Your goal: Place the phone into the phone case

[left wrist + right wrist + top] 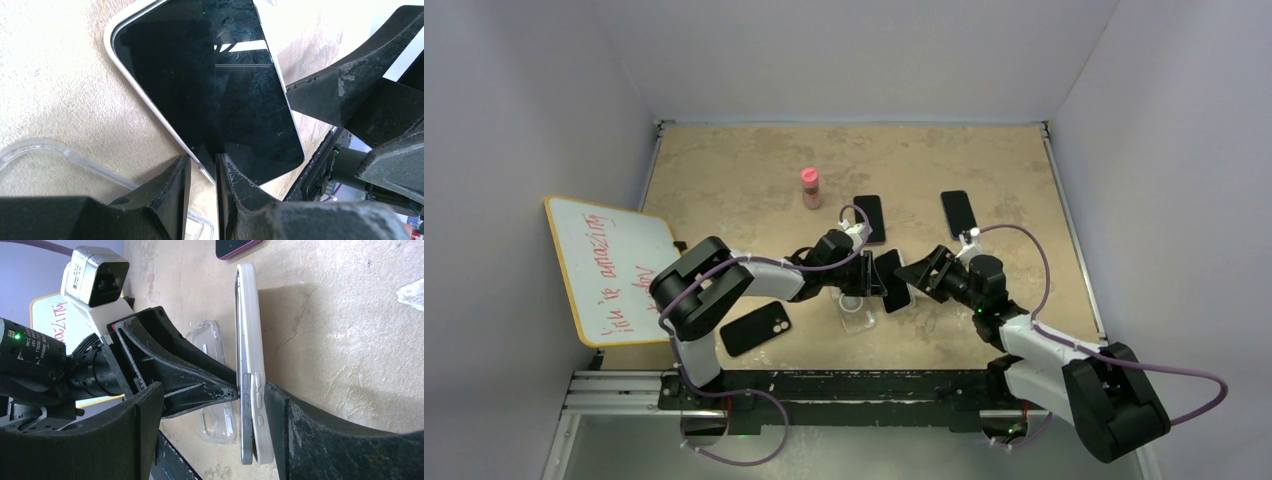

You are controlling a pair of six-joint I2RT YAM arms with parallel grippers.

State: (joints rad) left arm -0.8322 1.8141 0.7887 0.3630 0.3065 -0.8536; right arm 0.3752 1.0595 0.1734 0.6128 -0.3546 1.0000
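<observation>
Left tool point(203, 167) tight on phone point(210, 85) edge

Plain pale walls point(544, 80) box in three sides, tan speckled table point(724, 160) in the middle, whiteboard point(609, 265) with red scribbles sitting at the left, even soft light.

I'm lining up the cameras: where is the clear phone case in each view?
Top external: clear phone case at centre, just below the white-edged phone.
Left wrist: bottom-left, only its rim showing.
Right wrist: centre, left of the phone, partly hidden.
Shared landmark: the white-edged phone, beside the case in all three.
</observation>
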